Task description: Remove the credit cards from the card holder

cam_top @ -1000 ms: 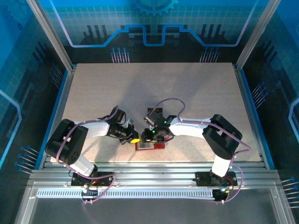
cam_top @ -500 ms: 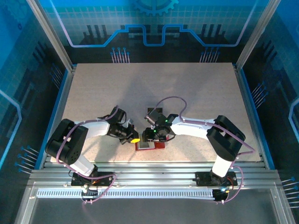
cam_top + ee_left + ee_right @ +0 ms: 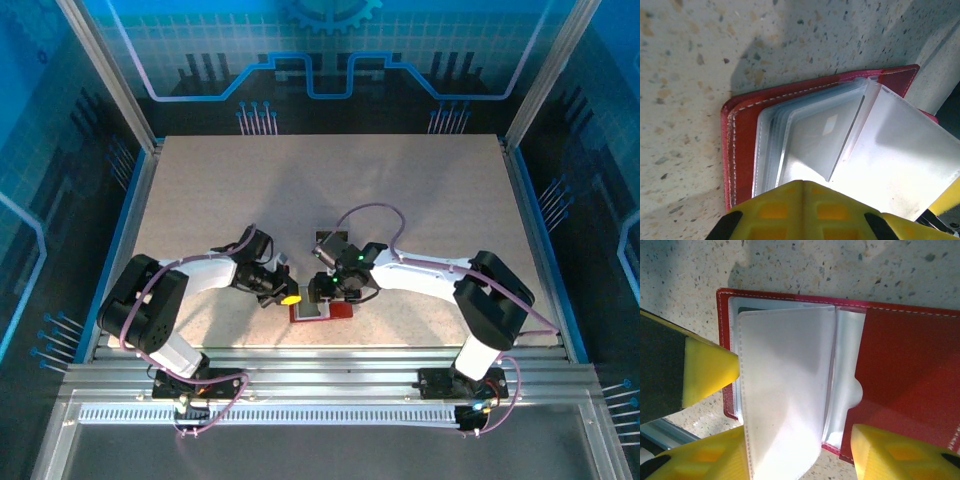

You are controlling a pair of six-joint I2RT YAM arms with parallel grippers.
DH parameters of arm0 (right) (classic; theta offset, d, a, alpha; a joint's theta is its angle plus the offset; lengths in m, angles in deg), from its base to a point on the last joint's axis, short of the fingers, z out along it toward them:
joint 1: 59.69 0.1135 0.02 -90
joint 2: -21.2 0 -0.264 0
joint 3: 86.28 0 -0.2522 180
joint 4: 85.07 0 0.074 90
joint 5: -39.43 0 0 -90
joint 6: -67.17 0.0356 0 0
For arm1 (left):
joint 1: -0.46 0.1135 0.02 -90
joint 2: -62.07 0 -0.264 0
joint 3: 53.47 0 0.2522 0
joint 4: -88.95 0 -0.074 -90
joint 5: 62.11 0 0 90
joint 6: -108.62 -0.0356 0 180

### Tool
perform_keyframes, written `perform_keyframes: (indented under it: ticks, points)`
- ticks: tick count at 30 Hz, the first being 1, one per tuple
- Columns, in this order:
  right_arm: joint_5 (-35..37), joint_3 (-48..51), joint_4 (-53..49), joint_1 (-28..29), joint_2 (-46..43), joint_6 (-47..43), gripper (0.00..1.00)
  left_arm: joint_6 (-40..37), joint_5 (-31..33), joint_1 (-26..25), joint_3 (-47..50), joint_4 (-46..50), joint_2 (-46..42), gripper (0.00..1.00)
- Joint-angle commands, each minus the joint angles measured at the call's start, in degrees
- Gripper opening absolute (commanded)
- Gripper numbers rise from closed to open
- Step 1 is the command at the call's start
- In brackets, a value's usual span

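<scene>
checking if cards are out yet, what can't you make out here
- Wrist views: frosted, glaring sleeves hide whether credit cards sit inside.
- Top view: card holder too small, partly covered by the right gripper.
- Right wrist view: red flap runs off the right edge.

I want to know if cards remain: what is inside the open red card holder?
Inside the red card holder lies a stack of clear plastic sleeves, one frosted sleeve turned up. Whether cards sit in them cannot be told; that sleeve covers the pockets beneath.
</scene>
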Motion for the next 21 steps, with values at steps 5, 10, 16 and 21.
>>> perform_keyframes:
  ticks: [5, 10, 16, 21]
  points:
    - [2.23, 1.02, -3.14, -1.23, -3.44, -1.54, 0.5, -1.42, 0.18, -0.96, -2.11, 2.47, -1.39, 0.02]
    - [2.51, 2.77, -3.19, -2.35, -4.8, -1.87, 0.46, -1.34, 0.38, -1.05, -2.4, 2.79, -2.1, 0.02]
    - [2.25, 4.8, -2.28, -3.6, -5.48, -2.5, 0.3, -1.24, 0.51, -1.2, -2.23, 2.96, -2.42, 0.02]
    - [1.6, 5.99, -1.31, -3.89, -5.57, -2.64, 0.12, -1.05, 0.47, -1.33, -2.41, 2.89, -2.44, 0.02]
